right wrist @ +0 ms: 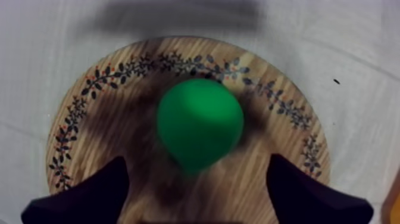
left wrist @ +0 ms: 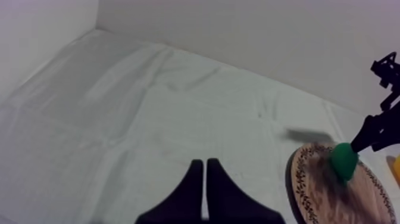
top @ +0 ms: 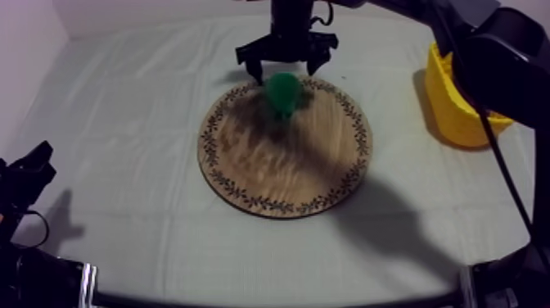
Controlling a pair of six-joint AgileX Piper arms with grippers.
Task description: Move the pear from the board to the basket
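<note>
Covering the table: grey-white cloth [top: 123,156], creased, spread under everything else
Board: round wooden board with a patterned leafy rim [top: 286,176], flat on the cloth at mid-table; directly under the right wrist camera, and far off across bare cloth from the left wrist camera
Basket: yellow basket [top: 452,115], on the cloth at the right side of the table, well apart from the board, partly hidden behind the right arm
Right gripper: black two-fingered right gripper [top: 286,67], reaching in from the upper right, poised over the far rim of the board, just above and behind the pear; released, with fingers [right wrist: 89,193] spread wide, one to each side of the fruit, neither touching it, nothing grasped
Left gripper: black two-fingered left gripper [left wrist: 204,165], low at the left side of the table, well apart from the board; clenched on nothing, both fingers lying together as a narrow wedge over bare cloth
Pear: green toy pear [top: 283,92], on the far part of the board, near the patterned rim, between the spread right fingers but apart from both; upright or tilted, hard to tell; outside the basket
</note>
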